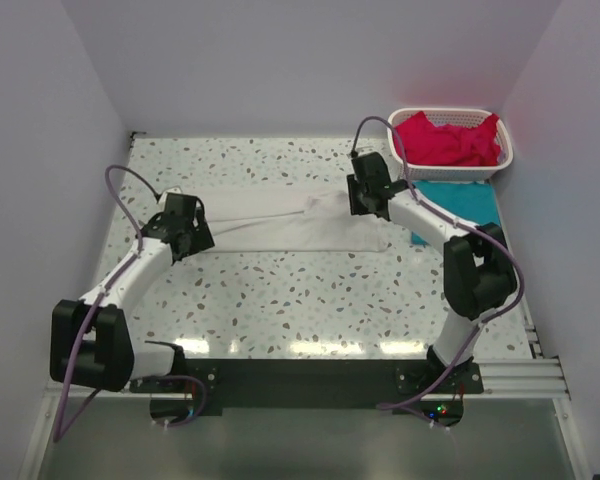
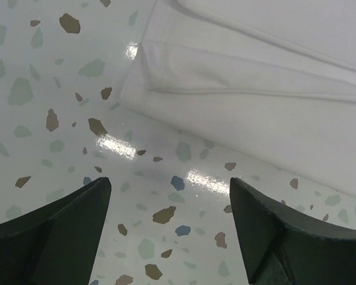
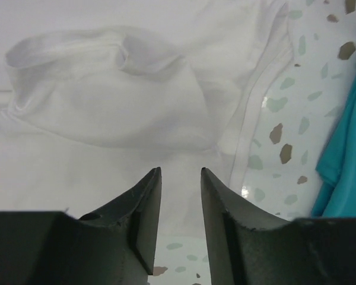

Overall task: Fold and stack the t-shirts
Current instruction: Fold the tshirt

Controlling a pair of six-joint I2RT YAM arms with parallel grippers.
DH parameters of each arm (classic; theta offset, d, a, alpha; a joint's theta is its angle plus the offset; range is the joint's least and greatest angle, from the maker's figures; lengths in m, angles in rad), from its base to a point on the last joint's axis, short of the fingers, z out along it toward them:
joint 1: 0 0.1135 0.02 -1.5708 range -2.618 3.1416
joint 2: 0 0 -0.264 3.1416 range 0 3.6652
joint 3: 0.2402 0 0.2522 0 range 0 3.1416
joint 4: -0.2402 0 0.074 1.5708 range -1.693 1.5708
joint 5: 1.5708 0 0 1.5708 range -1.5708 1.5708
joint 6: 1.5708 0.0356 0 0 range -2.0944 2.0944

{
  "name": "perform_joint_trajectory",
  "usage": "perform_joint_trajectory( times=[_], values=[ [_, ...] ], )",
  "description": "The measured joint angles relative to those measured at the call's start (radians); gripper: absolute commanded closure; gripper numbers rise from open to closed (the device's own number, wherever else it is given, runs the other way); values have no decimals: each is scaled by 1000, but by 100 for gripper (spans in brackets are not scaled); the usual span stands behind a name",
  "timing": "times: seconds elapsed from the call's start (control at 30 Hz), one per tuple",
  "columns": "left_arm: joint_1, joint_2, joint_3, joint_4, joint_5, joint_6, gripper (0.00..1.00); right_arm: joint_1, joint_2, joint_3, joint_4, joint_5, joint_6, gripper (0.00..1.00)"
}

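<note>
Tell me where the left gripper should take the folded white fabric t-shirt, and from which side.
Grip the white t-shirt at its layered end corner, coming in low from the speckled table side. The folded edges stack there, lying flat, and the open left gripper faces it, so one finger could likely slide under all layers.
</note>
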Motion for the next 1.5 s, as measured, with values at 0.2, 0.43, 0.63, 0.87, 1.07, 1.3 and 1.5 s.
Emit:
perform_joint_trajectory(
  times=[0.2, 0.43, 0.63, 0.87, 1.07, 1.3, 1.5],
  values=[
    [0, 151, 129, -1, 0, -17, 24, -64, -7, -156, 81, -153, 101, 89],
    [27, 274, 179, -2, 0, -49, 20, -129, -7, -273, 132, -220, 208, 94],
    [158, 306, 179, 13, 61, -98, 20, -141, -7, -306, 180, -244, 245, 94],
    [174, 346, 199, 31, 114, -161, 33, -141, -7, -316, 210, -261, 250, 94],
    [175, 405, 240, 33, 108, -210, 45, -141, -7, -318, 213, -261, 250, 94],
    [175, 455, 273, 30, 86, -229, 56, -141, -7, -318, 215, -262, 250, 94],
    [176, 480, 299, 24, 69, -233, 77, -141, -7, -318, 214, -262, 249, 94]
  ],
)
